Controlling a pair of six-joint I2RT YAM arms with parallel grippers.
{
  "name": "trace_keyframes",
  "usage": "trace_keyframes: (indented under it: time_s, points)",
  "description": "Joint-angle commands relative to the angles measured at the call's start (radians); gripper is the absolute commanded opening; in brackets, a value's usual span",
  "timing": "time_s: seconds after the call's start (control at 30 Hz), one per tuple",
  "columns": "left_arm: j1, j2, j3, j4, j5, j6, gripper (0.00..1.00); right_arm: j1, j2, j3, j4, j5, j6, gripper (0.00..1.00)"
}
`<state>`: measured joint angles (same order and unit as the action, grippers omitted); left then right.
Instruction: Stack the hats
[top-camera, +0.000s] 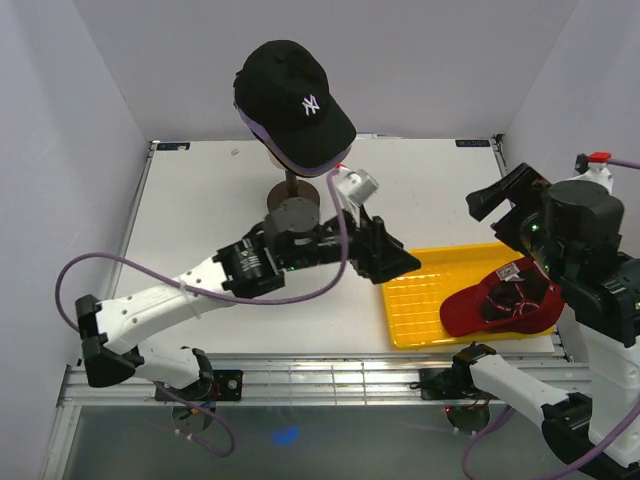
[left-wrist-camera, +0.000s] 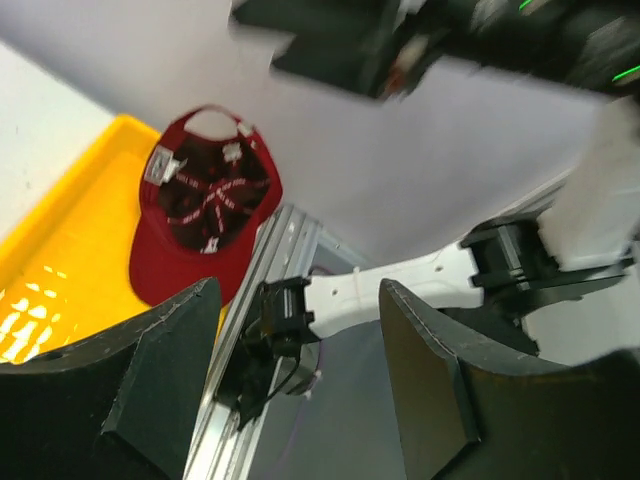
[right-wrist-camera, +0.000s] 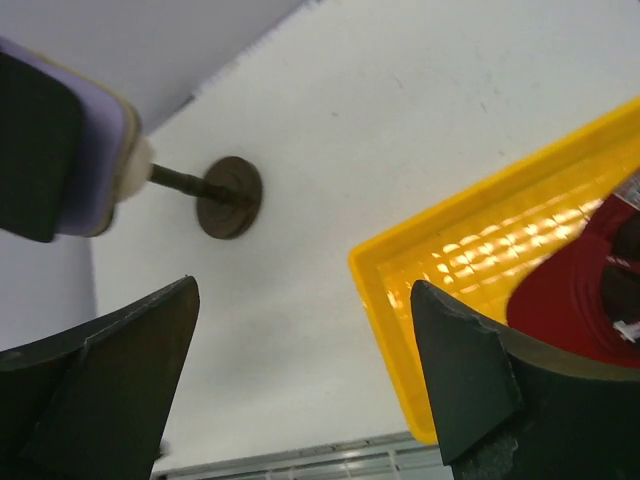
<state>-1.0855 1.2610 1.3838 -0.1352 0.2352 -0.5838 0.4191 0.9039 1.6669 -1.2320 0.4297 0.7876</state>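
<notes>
Caps sit in two places here. The black NY cap (top-camera: 295, 100) tops the mannequin head (right-wrist-camera: 135, 165) on its dark stand (top-camera: 293, 195) at the far middle of the desk (top-camera: 200, 200). A lavender cap (top-camera: 300, 168) peeks out just beneath it, only its edge and brim showing. We cannot tell whether more caps lie under those two.

The red cap (top-camera: 500, 300) lies upside down at the right end of the yellow tray (top-camera: 430, 300), its dark lining and back strap facing up. The tray rests on the near right part of the desk.

We see the left arm reaching across the desk from the near left. Its left claw (top-camera: 385, 250) hangs just beside the tray's left rim with the jaws spread wide and nothing between them. Its wrist view looks past the two fingers at the red cap, well apart from them.

The right claw (top-camera: 500, 210) is raised above the far right of the tray, higher than the red cap. Its jaws also stand wide apart and hold nothing. Between them, its wrist view shows the stand's round base (right-wrist-camera: 228, 197) and a corner of the tray.
</notes>
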Motion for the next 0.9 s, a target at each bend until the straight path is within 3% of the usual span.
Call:
trace_keyframes:
  time_s: [0.0,0.2,0.33,0.5,0.6,0.87]
  points:
    - [-0.100,0.081,0.000,0.000,-0.203,0.053,0.75,-0.002,0.033,0.186,0.055,-0.090,-0.039,0.91]
    - [-0.250,0.443,0.199,0.005,-0.309,0.150,0.75,-0.002,0.033,0.173,0.232,-0.356,-0.010,0.89]
    - [-0.260,0.627,0.334,0.013,-0.307,0.229,0.75,0.000,-0.022,0.075,0.317,-0.488,0.009,0.88]
    - [-0.258,0.883,0.589,-0.072,-0.229,0.309,0.76,-0.002,-0.123,-0.107,0.385,-0.523,0.009,0.88]
    - [-0.252,0.975,0.676,-0.060,-0.115,0.323,0.76,-0.002,-0.132,-0.150,0.419,-0.546,-0.008,0.89]
    - [-0.228,1.121,0.829,-0.041,-0.011,0.288,0.77,-0.002,-0.085,-0.187,0.522,-0.652,-0.022,0.89]
